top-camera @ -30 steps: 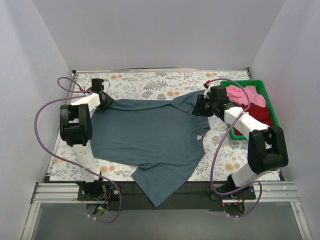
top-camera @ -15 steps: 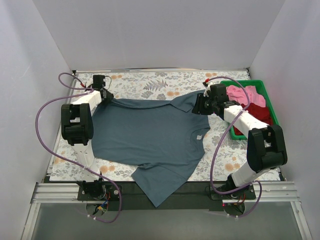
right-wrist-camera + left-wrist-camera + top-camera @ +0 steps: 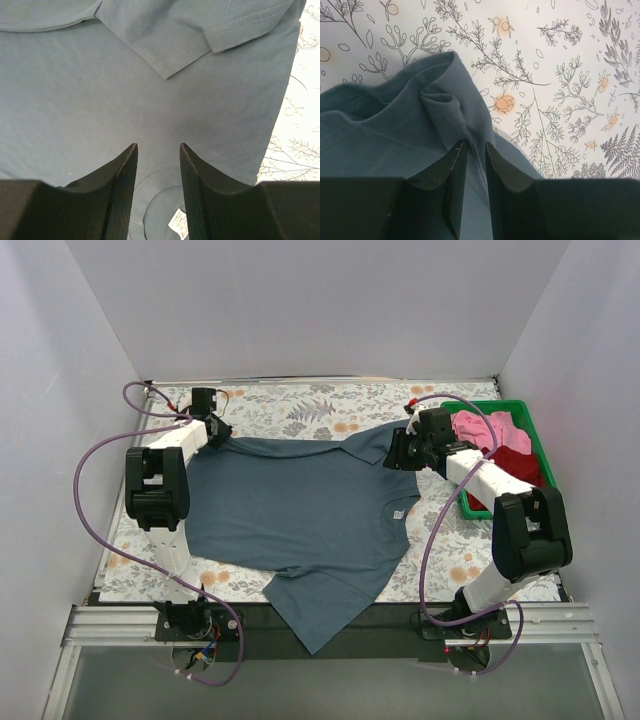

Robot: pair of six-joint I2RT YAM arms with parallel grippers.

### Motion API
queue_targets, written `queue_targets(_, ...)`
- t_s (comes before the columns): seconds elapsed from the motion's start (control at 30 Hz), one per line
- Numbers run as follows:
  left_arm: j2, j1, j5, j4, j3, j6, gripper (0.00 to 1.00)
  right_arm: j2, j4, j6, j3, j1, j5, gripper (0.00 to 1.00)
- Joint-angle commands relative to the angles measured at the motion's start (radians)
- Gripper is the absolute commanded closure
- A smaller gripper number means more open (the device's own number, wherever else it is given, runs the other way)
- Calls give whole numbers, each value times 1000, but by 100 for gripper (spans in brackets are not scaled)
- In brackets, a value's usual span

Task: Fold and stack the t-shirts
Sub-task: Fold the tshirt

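Overhead hides it: left tool (image 3: 475,145) apparently closing on shirt (image 3: 390,135).

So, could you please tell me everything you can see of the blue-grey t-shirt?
The blue-grey t-shirt is soft cloth with stitched hems and a white neck label, spread mostly flat on the floral table. One sleeve reaches over the near edge; the far sleeve is folded back on the body. The left gripper is closing on a puckered ridge at its far left corner; the right gripper stands open over the cloth near the collar.
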Motion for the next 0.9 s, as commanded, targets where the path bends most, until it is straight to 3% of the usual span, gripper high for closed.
queue_targets(0.0,-7,2,-16,2,22,4,78,6,33,-15,39,-5,-14,61)
queue_targets(0.27,-24,2,-39,-1,-46,-10,80,10,33,-13,41,-5,-22,62)
queue_targets(0.43,-26,2,-45,-1,-43,-10,93,6,33,-16,39,-6,-9,62)
queue_targets(0.87,40,2,-65,-1,204,76,99,154,47,-3,217,-40,143,62)
